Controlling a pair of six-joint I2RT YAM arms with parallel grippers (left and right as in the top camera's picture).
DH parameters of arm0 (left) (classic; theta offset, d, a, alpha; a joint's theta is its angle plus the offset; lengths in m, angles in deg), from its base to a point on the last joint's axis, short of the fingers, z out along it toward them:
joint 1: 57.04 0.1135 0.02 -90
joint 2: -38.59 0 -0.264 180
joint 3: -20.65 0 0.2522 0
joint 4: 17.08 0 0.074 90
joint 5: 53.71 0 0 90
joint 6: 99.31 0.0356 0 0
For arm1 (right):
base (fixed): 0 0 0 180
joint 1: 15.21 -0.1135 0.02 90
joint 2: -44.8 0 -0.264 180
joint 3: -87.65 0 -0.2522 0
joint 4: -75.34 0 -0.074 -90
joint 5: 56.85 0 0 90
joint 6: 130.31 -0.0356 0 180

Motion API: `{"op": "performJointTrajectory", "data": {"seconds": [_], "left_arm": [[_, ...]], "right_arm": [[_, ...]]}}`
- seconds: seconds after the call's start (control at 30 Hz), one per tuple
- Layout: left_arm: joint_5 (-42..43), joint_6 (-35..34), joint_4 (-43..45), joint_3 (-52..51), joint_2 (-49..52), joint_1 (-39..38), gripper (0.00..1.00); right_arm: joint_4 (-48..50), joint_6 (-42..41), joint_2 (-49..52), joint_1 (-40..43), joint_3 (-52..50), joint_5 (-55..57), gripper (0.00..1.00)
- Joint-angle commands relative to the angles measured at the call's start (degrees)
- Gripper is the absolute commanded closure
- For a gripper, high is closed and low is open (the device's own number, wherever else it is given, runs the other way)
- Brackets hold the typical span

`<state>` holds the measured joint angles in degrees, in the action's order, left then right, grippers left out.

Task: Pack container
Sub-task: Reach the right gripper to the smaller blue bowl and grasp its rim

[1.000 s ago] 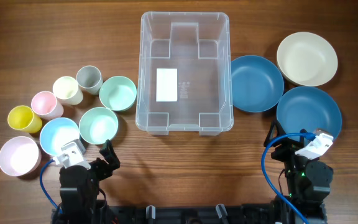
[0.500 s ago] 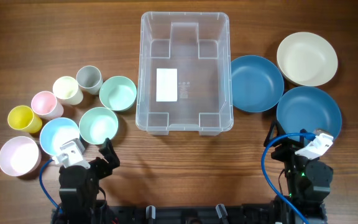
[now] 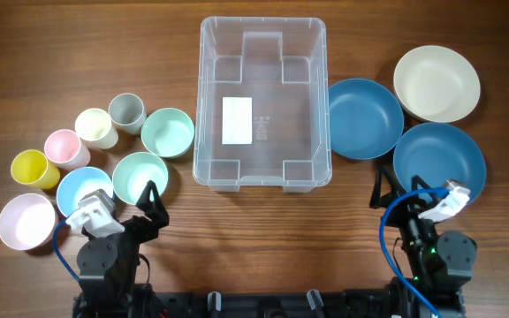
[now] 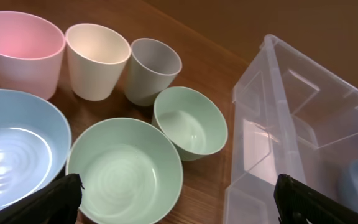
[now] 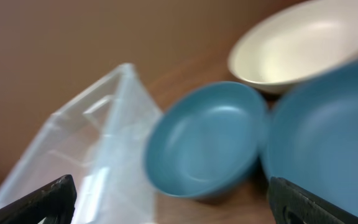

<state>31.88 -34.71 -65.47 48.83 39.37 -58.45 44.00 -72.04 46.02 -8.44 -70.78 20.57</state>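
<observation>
The large clear container (image 3: 263,102) stands empty at the table's middle, white label on its base; it also shows in the left wrist view (image 4: 303,137) and the right wrist view (image 5: 86,155). My left gripper (image 3: 148,205) is open and empty at the front left, just in front of a mint bowl (image 3: 140,177) (image 4: 124,171). My right gripper (image 3: 394,196) is open and empty at the front right, beside a blue bowl (image 3: 438,161) (image 5: 328,143). A second blue bowl (image 3: 363,117) (image 5: 204,146) sits against the container's right side.
On the left stand a smaller mint bowl (image 3: 167,132), a light blue bowl (image 3: 82,190), a pink bowl (image 3: 26,221), and yellow (image 3: 34,168), pink (image 3: 65,148), cream (image 3: 96,127) and grey (image 3: 126,112) cups. A cream bowl (image 3: 436,83) sits at the far right.
Both arms have shifted slightly forward toward the bowls; the left wrist has turned a little. Both grippers stay open. No object has moved.
</observation>
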Motion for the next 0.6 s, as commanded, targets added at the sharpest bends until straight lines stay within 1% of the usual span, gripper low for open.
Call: {"op": "performJointTrajectory", "data": {"seconds": [0.0,0.13,0.27,0.4,0.5,0.57], "left_arm": [[2.3,-0.6,0.5,1.2,2.5,0.4,0.01],[1.7,-0.5,2.4,4.4,9.3,0.4,0.0],[1.5,-0.2,3.1,12.3,20.7,0.7,0.0],[1.6,2.8,1.5,23.6,33.0,1.4,0.0],[1.6,6.2,-2.5,34.9,42.4,1.4,0.0],[1.5,7.6,-6.0,42.3,48.3,1.5,0.0]], "right_arm": [[0.9,-0.4,2.4,-0.3,3.0,-6.6,0.01],[0.8,2.0,9.2,-0.3,9.7,-6.3,0.0],[-0.2,1.6,20.7,-0.3,18.1,-5.9,0.01],[-5.0,1.6,33.9,-0.3,28.8,-5.9,0.01],[-9.7,1.9,43.9,-0.3,38.2,-5.9,0.0],[-13.0,4.2,49.8,-0.3,44.5,-5.9,0.0]]}}
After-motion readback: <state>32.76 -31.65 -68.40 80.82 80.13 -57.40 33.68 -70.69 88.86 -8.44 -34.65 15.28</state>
